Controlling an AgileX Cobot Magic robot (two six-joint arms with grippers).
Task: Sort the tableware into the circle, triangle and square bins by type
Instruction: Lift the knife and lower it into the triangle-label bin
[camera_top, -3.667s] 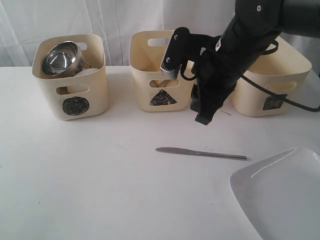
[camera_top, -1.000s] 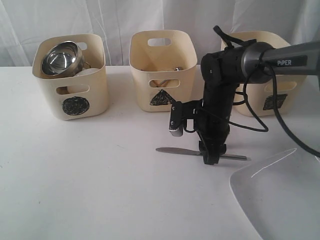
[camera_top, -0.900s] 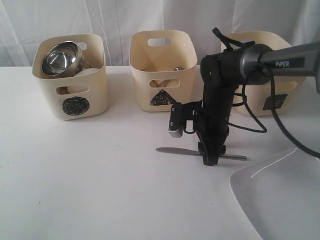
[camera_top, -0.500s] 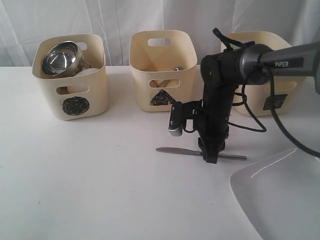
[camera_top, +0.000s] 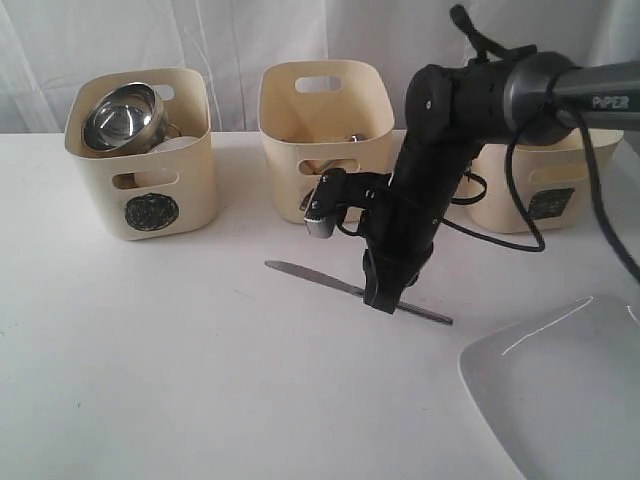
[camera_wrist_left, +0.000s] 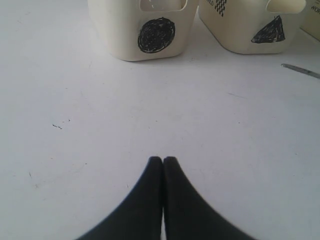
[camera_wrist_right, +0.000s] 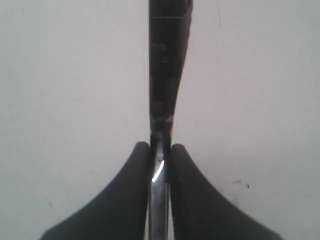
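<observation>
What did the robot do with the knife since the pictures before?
The right arm's fingers came down over the knife, shut on it and shifted it left. It now sits slanted and seems lifted off the table. The circle bin with the steel bowl, the triangle bin, the square bin and the white plate stayed put.

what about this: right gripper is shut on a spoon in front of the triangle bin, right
No: it is a knife, as the exterior view shows. The right gripper is shut on it in front of the triangle bin.
</observation>
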